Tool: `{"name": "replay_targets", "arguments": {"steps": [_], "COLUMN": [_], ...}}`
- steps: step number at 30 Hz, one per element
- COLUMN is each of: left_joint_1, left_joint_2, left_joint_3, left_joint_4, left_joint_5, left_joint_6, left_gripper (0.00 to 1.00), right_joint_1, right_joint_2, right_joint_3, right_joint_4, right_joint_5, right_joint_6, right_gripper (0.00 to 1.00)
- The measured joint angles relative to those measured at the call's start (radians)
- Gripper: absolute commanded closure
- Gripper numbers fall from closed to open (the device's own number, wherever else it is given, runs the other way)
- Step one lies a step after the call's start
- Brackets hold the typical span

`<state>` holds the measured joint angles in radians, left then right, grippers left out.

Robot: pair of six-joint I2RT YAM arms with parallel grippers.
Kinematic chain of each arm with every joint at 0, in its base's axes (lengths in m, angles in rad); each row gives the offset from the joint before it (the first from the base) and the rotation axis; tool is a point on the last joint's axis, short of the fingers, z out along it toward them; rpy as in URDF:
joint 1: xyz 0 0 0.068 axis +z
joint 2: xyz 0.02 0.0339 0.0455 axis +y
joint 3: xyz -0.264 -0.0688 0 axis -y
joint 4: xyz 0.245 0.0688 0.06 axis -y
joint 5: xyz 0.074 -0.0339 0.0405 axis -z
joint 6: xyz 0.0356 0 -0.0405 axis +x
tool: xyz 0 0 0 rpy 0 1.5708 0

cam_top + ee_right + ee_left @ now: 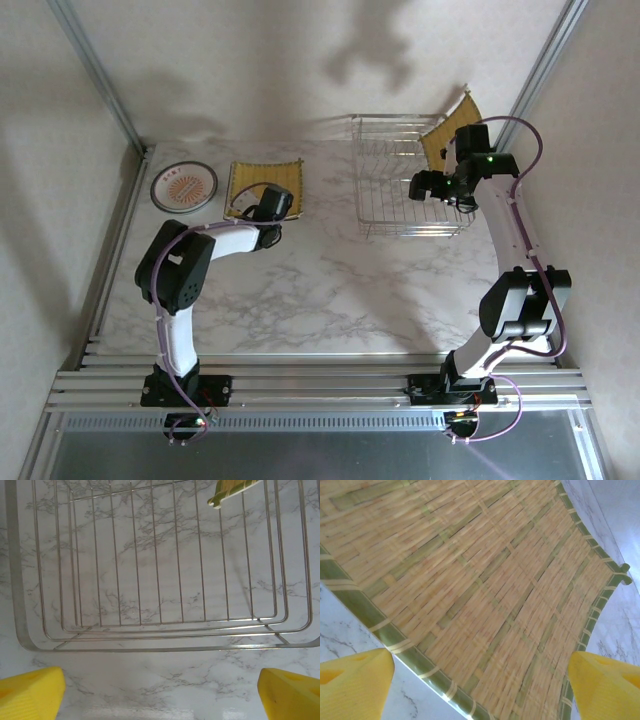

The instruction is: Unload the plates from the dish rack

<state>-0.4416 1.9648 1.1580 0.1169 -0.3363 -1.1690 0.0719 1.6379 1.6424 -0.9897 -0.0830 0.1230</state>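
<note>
Plates sit in three places on the marble table (330,280). A round plate (183,187) with a dark rim and an orange sunburst centre lies flat at the far left. Just beside it to the right, a square woven plate (485,580) lies flat; it is straw-yellow in a basket weave, bound with a green border and pale lashings. A second woven plate (447,135) stands tilted at the far right corner of the dish rack (410,190), rising above its rim. The rack is a silver wire basket on the table's far right half, and marble veins show through its bars. My left claw (480,690) hangs over the near edge of the flat woven plate with its yellow fingers (355,685) spread wide on either side, gripping nothing. Whether the tips touch the plate or the table I cannot tell. My right claw (160,695) hovers over the rack's near rim, parted just as wide and holding nothing. From my left wrist the woven plate runs off the top and left of the view, with one notched corner showing at the right. From my right wrist the tilted plate shows as a green-edged corner cut off at the top. From above, my right arm covers that plate's lower part, so I cannot tell whether it stands inside the wires or leans on them. The round plate's pattern is too small to read in detail.
</note>
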Motion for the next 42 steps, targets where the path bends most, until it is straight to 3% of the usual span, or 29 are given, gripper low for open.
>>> {"name": "replay_targets", "arguments": {"steps": [8, 14, 20, 27, 35, 42], "left_joint_1": [0.005, 0.009, 0.033, 0.082, 0.126, 0.172], "left_joint_2": [-0.012, -0.132, -0.304, -0.391, -0.307, -0.187], "left_joint_3": [-0.014, -0.094, -0.058, 0.143, 0.419, 0.454], "left_joint_4": [0.005, -0.016, -0.086, -0.302, -0.638, -0.788], "left_joint_5": [0.0, -0.018, -0.003, 0.113, 0.224, 0.319], "left_joint_6": [0.019, 0.09, 0.366, 0.749, 1.026, 1.115], "left_gripper": [0.06, 0.0, 0.0, 0.0, 0.0, 0.0], "right_joint_1": [0.0, -0.011, -0.053, -0.112, -0.172, -0.172], "right_joint_2": [0.0, 0.0, 0.012, 0.113, 0.333, 0.551], "right_joint_3": [-0.001, 0.026, 0.157, 0.266, 0.497, 0.813], "right_joint_4": [-0.002, -0.028, -0.063, -0.034, -0.019, -0.047], "right_joint_5": [0.003, 0.011, 0.042, 0.111, 0.141, 0.143], "right_joint_6": [-0.001, -0.013, -0.035, -0.051, -0.064, -0.081], "right_gripper": [0.01, 0.01, 0.01, 0.01, 0.01, 0.1]}}
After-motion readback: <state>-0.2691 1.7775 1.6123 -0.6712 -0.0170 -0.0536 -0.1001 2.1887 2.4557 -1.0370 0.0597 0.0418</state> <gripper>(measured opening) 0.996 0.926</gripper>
